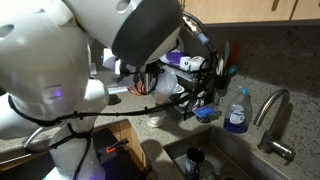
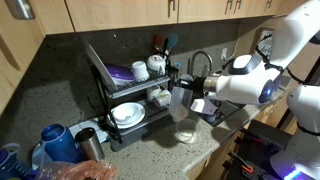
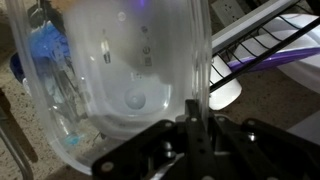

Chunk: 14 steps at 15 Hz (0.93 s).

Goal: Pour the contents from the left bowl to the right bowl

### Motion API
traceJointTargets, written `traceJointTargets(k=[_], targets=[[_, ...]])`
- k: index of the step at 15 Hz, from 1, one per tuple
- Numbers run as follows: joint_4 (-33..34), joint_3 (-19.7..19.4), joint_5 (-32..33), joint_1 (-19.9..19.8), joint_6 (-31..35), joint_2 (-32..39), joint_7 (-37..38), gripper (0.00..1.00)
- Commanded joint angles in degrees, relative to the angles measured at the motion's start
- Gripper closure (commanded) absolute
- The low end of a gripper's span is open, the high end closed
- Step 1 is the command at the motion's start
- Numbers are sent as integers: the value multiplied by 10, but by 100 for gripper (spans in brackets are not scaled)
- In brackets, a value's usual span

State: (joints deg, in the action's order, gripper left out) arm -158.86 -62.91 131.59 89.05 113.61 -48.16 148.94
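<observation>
My gripper (image 2: 190, 93) is shut on the rim of the greyish, glass-like right bowl (image 2: 180, 104) and holds it tilted in the air in front of the dish rack. In the wrist view this clear bowl (image 3: 110, 70) fills most of the picture, and my gripper (image 3: 193, 118) pinches its edge. The pale cream left bowl (image 2: 186, 136) sits on the counter directly below the held bowl, and it shows in both exterior views (image 1: 155, 121). I cannot tell what is in either bowl. The arm hides my gripper in an exterior view.
A black dish rack (image 2: 100, 85) with white plates (image 2: 127, 114) and mugs stands behind the bowls. The sink (image 1: 215, 160), faucet (image 1: 272, 108) and a blue soap bottle (image 1: 237, 112) lie to one side. A blue water bottle (image 2: 58, 142) stands near the counter's front.
</observation>
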Motion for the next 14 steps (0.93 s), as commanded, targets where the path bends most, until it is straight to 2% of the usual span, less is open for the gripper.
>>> traceJointTargets(k=[1, 3, 4, 14], targets=[[0, 0, 0, 0, 0, 0, 0, 95], [0, 0, 0, 0, 0, 0, 0, 95], [0, -7, 14, 7, -15, -18, 0, 99], [-1, -2, 14, 12, -53, -26, 0, 99]])
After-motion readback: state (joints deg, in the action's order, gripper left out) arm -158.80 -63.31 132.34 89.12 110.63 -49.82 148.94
